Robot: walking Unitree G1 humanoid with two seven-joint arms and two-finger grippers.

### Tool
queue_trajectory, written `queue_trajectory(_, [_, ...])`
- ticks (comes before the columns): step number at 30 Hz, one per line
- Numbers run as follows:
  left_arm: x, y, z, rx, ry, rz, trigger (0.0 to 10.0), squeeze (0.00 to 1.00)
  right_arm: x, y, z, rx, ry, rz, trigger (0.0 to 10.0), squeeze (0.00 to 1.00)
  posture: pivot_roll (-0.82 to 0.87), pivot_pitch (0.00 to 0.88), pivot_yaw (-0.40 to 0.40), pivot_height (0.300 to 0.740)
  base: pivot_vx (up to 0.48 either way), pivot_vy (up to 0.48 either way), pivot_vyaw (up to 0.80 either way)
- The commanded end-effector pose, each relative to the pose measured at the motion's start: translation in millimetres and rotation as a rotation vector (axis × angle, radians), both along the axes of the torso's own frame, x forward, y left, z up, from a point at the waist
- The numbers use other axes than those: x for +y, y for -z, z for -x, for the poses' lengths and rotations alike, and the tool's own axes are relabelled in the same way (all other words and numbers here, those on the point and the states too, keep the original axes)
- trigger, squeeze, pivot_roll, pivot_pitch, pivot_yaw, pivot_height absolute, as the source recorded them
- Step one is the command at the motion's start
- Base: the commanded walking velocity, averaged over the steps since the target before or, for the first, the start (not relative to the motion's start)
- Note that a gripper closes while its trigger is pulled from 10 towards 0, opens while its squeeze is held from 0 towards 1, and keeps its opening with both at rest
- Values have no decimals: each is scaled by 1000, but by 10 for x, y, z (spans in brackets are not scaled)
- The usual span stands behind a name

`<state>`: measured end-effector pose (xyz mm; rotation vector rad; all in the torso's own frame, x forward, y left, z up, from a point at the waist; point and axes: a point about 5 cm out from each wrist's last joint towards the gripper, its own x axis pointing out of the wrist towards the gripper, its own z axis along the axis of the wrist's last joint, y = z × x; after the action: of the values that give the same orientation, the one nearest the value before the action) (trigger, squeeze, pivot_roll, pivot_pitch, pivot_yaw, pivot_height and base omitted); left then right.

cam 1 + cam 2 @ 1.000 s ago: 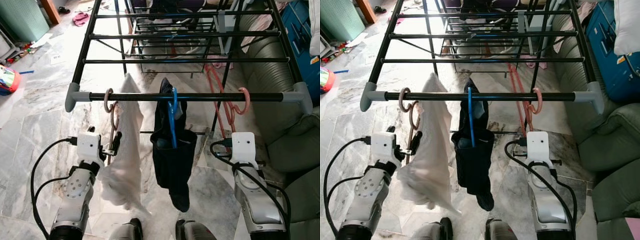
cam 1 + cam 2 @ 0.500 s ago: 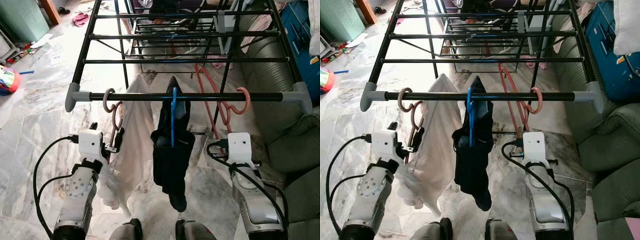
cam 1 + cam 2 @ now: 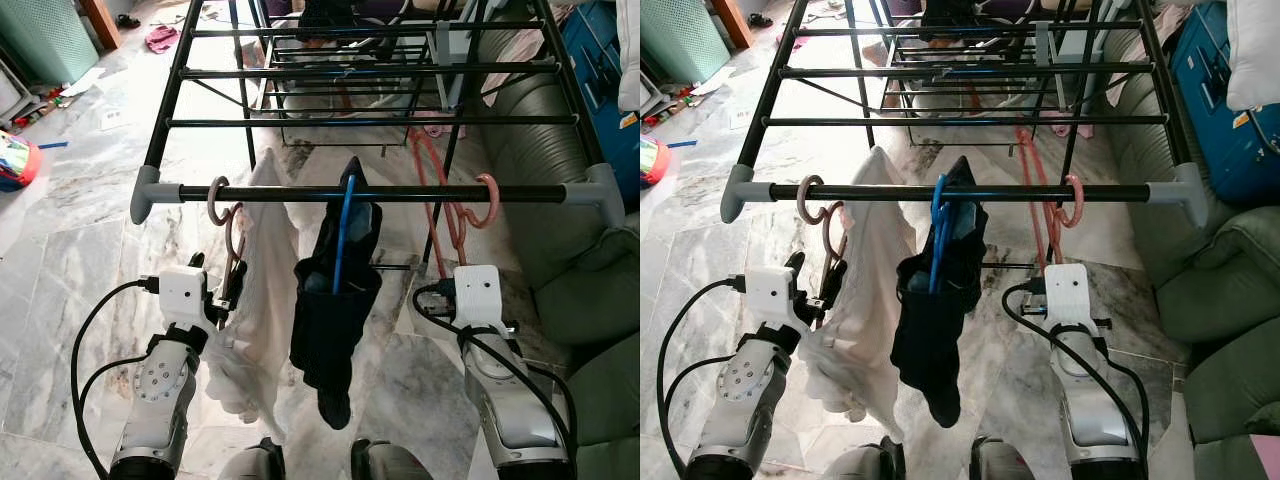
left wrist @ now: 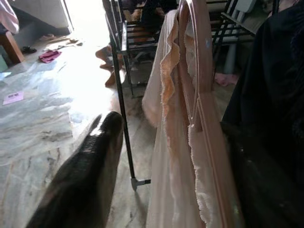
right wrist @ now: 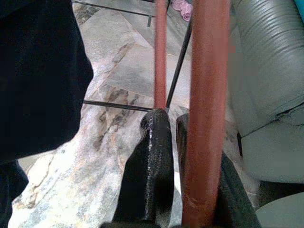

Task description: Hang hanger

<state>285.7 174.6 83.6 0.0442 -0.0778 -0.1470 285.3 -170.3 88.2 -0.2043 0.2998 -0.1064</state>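
Note:
A black rod (image 3: 400,193) of the drying rack carries three hangers. A pink hanger (image 3: 218,200) holds a cream garment (image 3: 262,300). A blue hanger (image 3: 343,230) holds a dark garment (image 3: 330,330), and a red hanger (image 3: 487,197) hangs bare. My left gripper (image 3: 232,285) is open beside the pink hanger (image 4: 204,118), with one finger (image 4: 95,161) well apart from it. My right gripper (image 5: 173,118) is shut below the rod. The red hanger (image 5: 205,118) runs across the front of one finger, not between the two.
A green sofa (image 3: 570,200) stands close on the right, with a blue box (image 3: 605,70) behind it. More rack bars (image 3: 370,122) and a second frame lie beyond the rod. A toy (image 3: 15,160) sits on the marble floor far left.
The dark garment on the blue hanger has swung left and the cream garment sways with it. My left arm has barely moved. The right arm has edged left.

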Motion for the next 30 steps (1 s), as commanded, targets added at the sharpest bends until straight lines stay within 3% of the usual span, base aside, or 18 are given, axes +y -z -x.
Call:
queue_trajectory(1, [66,35,15,14,-23,-26,2627,0,18,64,37,30,-6,-3,10000,0,-105,202,45,740,0,0,0])
queue_trajectory(3, [68,33,13,13,-24,-30,2627,0,19,65,38,30,-7,-3,10000,0,-105,202,45,740,0,0,0])
queue_trajectory(4, [72,30,10,10,-31,-36,7412,0,18,70,41,32,-7,-4,10000,0,-105,201,45,740,0,0,0])
queue_trajectory(5, [67,29,7,9,-27,-33,4863,0,19,77,44,35,-8,-5,10000,0,-104,201,44,740,0,0,0])
queue_trajectory(6, [57,26,7,5,-22,-16,3569,0,20,83,47,38,-11,-7,10000,0,-105,201,43,740,0,0,0])
queue_trajectory(7, [50,28,11,6,-16,-4,0,0,22,83,45,39,-13,-7,10000,0,-105,201,43,740,0,0,0])
queue_trajectory(12, [48,41,16,11,-24,-7,0,0,22,82,40,41,-19,-5,10000,0,-105,200,39,740,0,0,0])
queue_trajectory(13, [51,46,15,14,-30,-13,824,0,21,82,39,41,-20,-5,10000,0,-105,200,39,740,0,0,0])
queue_trajectory(14, [53,59,11,23,-35,-28,7608,0,21,81,39,42,-22,-5,10000,0,-105,200,39,740,0,0,0])
queue_trajectory(15, [53,63,10,26,-35,-34,7608,0,21,81,39,42,-23,-4,10000,0,-105,200,39,740,0,0,0])
queue_trajectory(16, [48,67,11,27,-29,-36,10000,0,22,80,38,42,-24,-4,10000,0,-105,200,39,740,0,0,0])
queue_trajectory(18, [31,73,13,29,-10,-8,10000,0,23,80,36,43,-26,-4,10000,0,-108,197,37,740,0,0,0])
queue_trajectory(19, [37,70,12,27,-17,-6,10000,961,21,81,34,44,-27,-3,10000,0,-108,196,37,740,0,0,0])
queue_trajectory(21, [36,70,14,27,-12,7,10000,1000,21,82,34,44,-28,-2,10000,0,-108,196,37,740,0,0,0])
queue_trajectory(30, [-8,96,27,39,16,19,10000,1000,18,85,43,49,-35,-6,10000,0,-111,193,33,740,0,0,0])
